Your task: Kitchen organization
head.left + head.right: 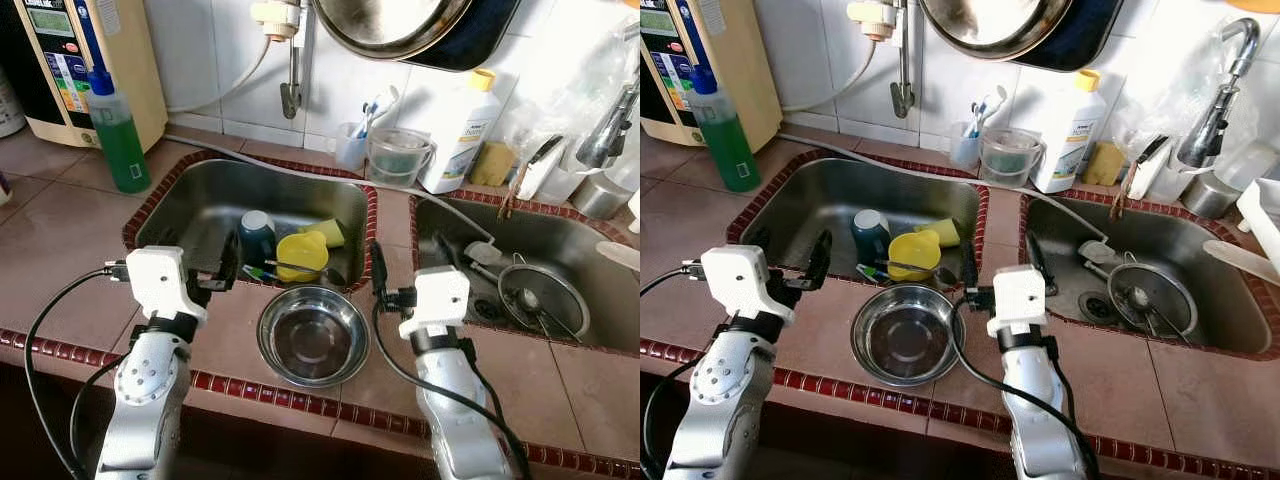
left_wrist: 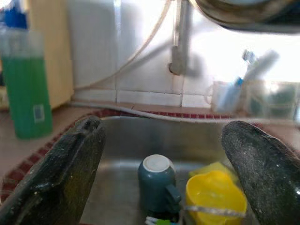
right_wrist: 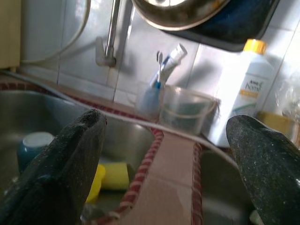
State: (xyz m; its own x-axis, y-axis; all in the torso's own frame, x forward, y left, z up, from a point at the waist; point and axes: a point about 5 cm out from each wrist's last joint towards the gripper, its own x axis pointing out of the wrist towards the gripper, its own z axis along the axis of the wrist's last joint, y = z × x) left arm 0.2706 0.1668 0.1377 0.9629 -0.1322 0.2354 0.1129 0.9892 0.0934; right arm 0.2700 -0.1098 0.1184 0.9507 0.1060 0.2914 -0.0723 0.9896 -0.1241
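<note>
A steel bowl (image 1: pixel 313 335) sits empty on the tiled counter just in front of the left sink (image 1: pixel 190 200). In that sink a teal mug (image 1: pixel 256 235) stands upside down beside a yellow cup (image 1: pixel 300 256) and a yellow sponge (image 1: pixel 328 233). My left gripper (image 1: pixel 215 268) is open over the sink's front rim, left of the bowl, pointing at the mug (image 2: pixel 157 183). My right gripper (image 1: pixel 1002 262) is open over the tiled strip between the two sinks, right of the bowl. Neither holds anything.
A green soap bottle (image 1: pixel 118 130) stands left of the sink by a water filter (image 1: pixel 80 60). A toothbrush cup (image 1: pixel 352 145), a clear jug (image 1: pixel 398 157) and a white bottle (image 1: pixel 460 130) line the back wall. The right sink (image 1: pixel 590 240) holds a round strainer (image 1: pixel 543 295). A pan (image 1: pixel 390 25) hangs overhead.
</note>
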